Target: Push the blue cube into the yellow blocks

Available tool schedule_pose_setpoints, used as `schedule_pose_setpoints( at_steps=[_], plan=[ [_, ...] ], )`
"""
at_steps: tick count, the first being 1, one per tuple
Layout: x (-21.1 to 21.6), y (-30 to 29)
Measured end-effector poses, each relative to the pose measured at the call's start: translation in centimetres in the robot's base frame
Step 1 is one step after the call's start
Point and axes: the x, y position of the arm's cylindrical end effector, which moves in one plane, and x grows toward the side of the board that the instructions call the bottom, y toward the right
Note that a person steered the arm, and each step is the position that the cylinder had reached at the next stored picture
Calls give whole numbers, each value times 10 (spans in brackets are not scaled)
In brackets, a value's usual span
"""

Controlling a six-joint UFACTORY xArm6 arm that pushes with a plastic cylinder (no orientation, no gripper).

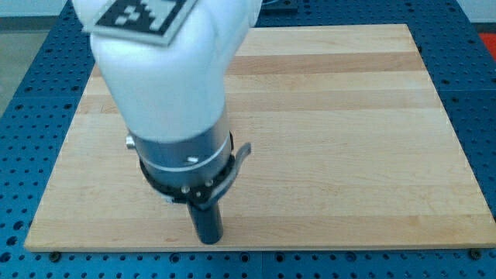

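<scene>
Near the board's bottom edge, left of its middle, we've got my tip [208, 239] resting on the wood, a plain dark rod with nothing to open or close and nothing touching it. Above it our arm [167, 85] rises, white over a dark collar, covering much of the board's [349, 139] left half. We can't see the blue cube or yellow blocks anywhere; the arm may hide them.

A pale rectangular wooden board [341, 132] is laid on a blue perforated metal table [31, 85]; even, soft light is cast throughout.
</scene>
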Motion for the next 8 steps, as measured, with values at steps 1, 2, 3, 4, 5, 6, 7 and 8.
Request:
schedule_pose_setpoints(
  at_steps=[1, 2, 3, 4, 5, 6, 7, 8],
  plan=[
    [0, -10],
    [-4, -25],
    [-13, -31],
    [-39, -31],
    [-73, -31],
    [-97, -31],
    [-108, -31],
    [-83, -31]
  ],
)
